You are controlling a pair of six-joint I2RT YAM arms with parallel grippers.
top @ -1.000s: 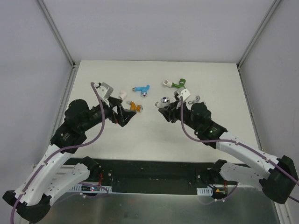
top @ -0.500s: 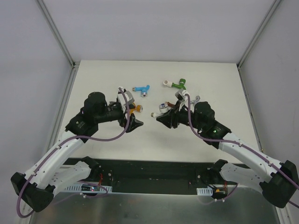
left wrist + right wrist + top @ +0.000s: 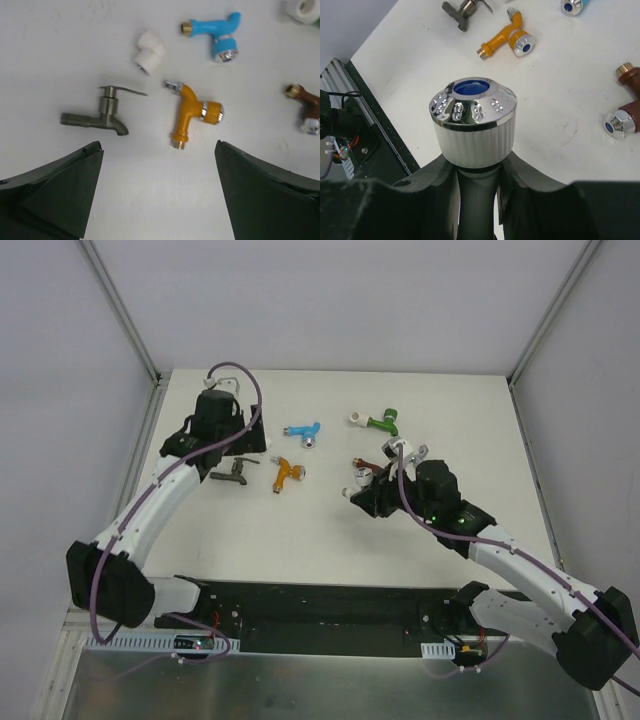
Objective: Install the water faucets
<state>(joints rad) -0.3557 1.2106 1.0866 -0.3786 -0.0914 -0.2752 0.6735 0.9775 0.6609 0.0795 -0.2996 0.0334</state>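
Note:
My right gripper (image 3: 362, 492) is shut on the white faucet (image 3: 472, 125), gripping its body just below the ribbed, chrome-capped knob and holding it above the table. My left gripper (image 3: 243, 443) is open and empty, with its fingers (image 3: 75, 170) wide apart high over the table. Below it lie the grey metal faucet (image 3: 100, 112) and the orange faucet (image 3: 192, 112). The blue faucet (image 3: 305, 431), the green faucet (image 3: 378, 421) and the brown faucet (image 3: 362, 464) lie on the table. The short white pipe fitting (image 3: 149, 52) lies beyond the grey faucet.
The white table (image 3: 330, 530) is enclosed by walls at the back and on both sides. A dark rail (image 3: 320, 605) with the arm bases runs along the near edge. The brown faucet (image 3: 627, 100) lies just beyond the held white one.
My left arm has swung from the table's middle to the back left and now stands high, uncovering the grey faucet. My right gripper has shifted slightly with the white faucet in it.

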